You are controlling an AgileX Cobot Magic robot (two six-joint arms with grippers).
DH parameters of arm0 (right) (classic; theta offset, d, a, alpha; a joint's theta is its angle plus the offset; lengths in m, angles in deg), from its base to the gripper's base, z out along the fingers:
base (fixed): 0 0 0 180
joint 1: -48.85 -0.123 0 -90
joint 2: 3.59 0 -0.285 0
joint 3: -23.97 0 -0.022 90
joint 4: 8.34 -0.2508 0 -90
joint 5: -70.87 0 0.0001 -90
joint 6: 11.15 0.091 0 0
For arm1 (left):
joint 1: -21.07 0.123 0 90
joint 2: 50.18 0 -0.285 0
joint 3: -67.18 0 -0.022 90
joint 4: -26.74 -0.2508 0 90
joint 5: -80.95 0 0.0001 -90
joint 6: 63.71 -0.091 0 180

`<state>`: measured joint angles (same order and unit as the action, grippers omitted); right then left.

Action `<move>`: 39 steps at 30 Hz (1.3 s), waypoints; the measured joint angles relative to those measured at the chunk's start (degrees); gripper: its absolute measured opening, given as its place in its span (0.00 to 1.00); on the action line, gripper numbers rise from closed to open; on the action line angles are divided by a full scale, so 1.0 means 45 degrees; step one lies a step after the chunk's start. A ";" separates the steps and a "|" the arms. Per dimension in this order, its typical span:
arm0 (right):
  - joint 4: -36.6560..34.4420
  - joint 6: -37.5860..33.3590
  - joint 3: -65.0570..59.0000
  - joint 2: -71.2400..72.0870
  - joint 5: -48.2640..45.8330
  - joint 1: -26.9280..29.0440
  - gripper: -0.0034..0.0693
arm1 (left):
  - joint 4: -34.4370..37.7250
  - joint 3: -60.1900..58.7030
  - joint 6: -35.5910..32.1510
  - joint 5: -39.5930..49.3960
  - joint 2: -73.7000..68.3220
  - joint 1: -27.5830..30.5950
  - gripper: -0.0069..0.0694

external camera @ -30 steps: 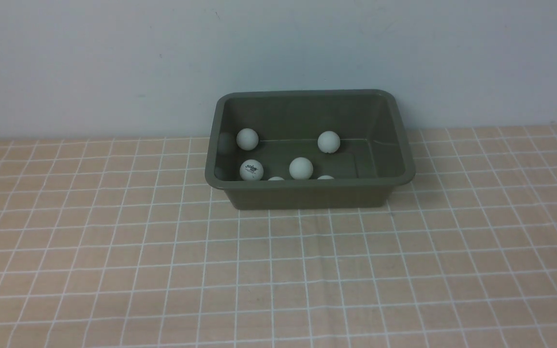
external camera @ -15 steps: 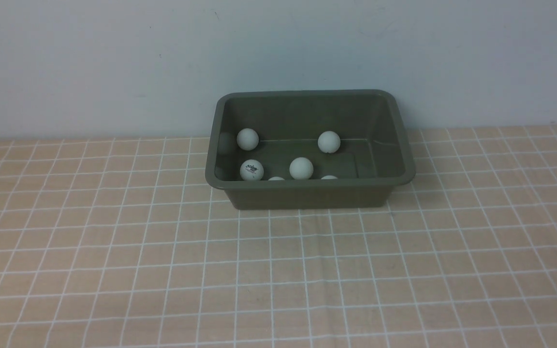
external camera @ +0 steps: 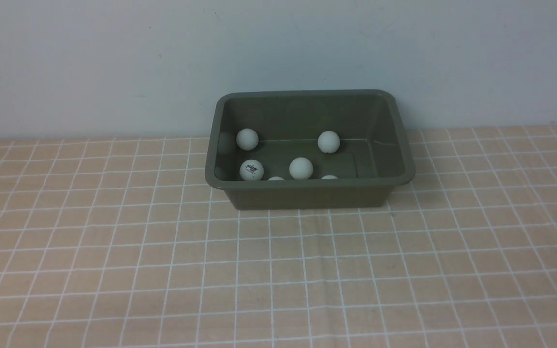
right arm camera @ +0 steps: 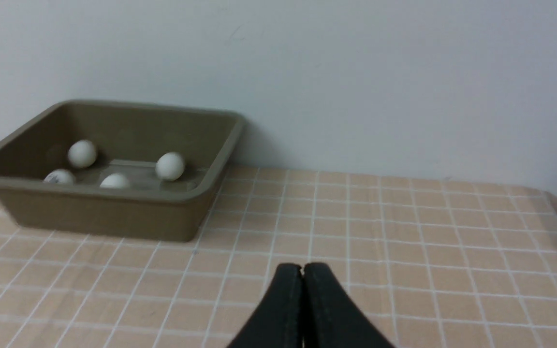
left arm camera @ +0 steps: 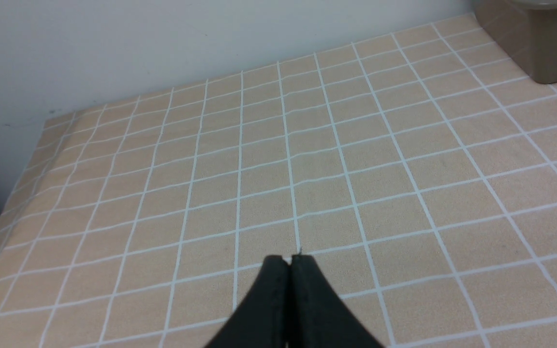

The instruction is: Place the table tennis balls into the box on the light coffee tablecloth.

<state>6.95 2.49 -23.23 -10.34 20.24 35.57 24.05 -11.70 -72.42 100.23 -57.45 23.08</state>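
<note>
On my front feed the light coffee tablecloth (external camera: 278, 270) fills the lower half of the frame, covering the bench. The box (external camera: 307, 193) sits upper centre, hard by the pale wall (external camera: 114, 63). Inside it I count six table tennis balls (external camera: 301, 168) showing, two only peeking over the near rim, one with dark print at lower left. The left gripper (left arm camera: 289, 263) and the right gripper (right arm camera: 302, 269) each hang over bare cloth, jaws pressed together, holding nothing.
</note>
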 joint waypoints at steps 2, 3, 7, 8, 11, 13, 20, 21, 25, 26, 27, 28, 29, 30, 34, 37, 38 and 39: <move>0.0229 0.0000 -0.0256 0.0014 0.1208 0.1324 0.02 | 0.0000 0.0000 0.0000 0.0000 0.0000 0.0000 0.00; 0.0345 0.0000 -0.0704 0.0026 0.1896 0.2025 0.02 | 0.0000 0.0000 0.0000 0.0000 0.0000 0.0000 0.00; 0.0313 0.0000 -0.2649 0.0026 0.4304 0.3207 0.02 | 0.0000 0.0000 0.0000 0.0000 0.0000 0.0000 0.00; 0.0200 0.0000 -0.3519 0.0026 0.5108 0.3388 0.02 | 0.0000 0.0000 0.0000 0.0011 0.0000 0.0000 0.00; 0.0030 0.0000 -0.5124 0.0003 0.6188 0.3518 0.02 | 0.0000 0.0000 0.0000 0.0012 0.0000 0.0000 0.00; 0.0031 0.0000 -0.6143 0.0003 0.7416 0.3534 0.02 | 0.0000 0.0000 0.0000 0.0012 0.0000 0.0000 0.00; 0.0381 0.0012 -0.7045 0.0003 0.8617 0.3534 0.02 | 0.0000 0.0000 0.0000 0.0012 0.0000 0.0000 0.00; 0.0381 0.0012 -0.7045 0.0003 0.8532 0.3534 0.02 | 0.0000 0.0000 0.0000 0.0012 0.0000 0.0000 0.00; 0.0336 0.0185 -0.7059 0.0003 0.7976 0.3534 0.02 | 0.0000 0.0000 0.0000 0.0012 0.0000 0.0000 0.00; 0.0264 0.0285 -0.7059 0.0003 0.7856 0.3534 0.02 | 0.0000 0.0000 0.0000 0.0012 0.0000 0.0000 0.00; 0.0184 0.0401 -0.7059 0.0003 0.7671 0.3534 0.02 | 0.0000 0.0000 0.0000 0.0012 0.0000 0.0000 0.00; 0.0153 0.0480 -0.7059 0.0003 0.7542 0.3534 0.02 | 0.0000 0.0000 0.0000 0.0012 0.0000 0.0000 0.00; 0.0135 0.0532 -0.7059 0.0003 0.7453 0.3534 0.02 | 0.0000 0.0000 0.0000 0.0012 0.0000 0.0000 0.00; 0.0121 0.0585 -0.7059 0.0003 0.7362 0.3534 0.02 | 0.0000 0.0000 0.0000 0.0012 0.0000 0.0000 0.00; 0.0091 0.0624 -0.7059 0.0003 0.7162 0.3534 0.02 | 0.0000 0.0000 0.0000 0.0012 0.0000 0.0000 0.00; 0.0077 0.0624 -0.7059 0.0003 0.7046 0.3534 0.02 | 0.0000 0.0000 0.0000 0.0012 0.0000 0.0000 0.00; 0.0077 0.0624 -0.7059 0.0003 0.7016 0.3534 0.02 | 0.0000 0.0000 0.0000 0.0012 0.0000 0.0000 0.00; 0.0077 0.0624 -0.7059 0.0003 0.7006 0.3534 0.02 | 0.0000 0.0000 0.0000 0.0012 0.0000 0.0000 0.00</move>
<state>7.30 5.29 -55.00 -10.33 51.76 51.47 24.05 -11.70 -72.42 100.28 -57.45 23.08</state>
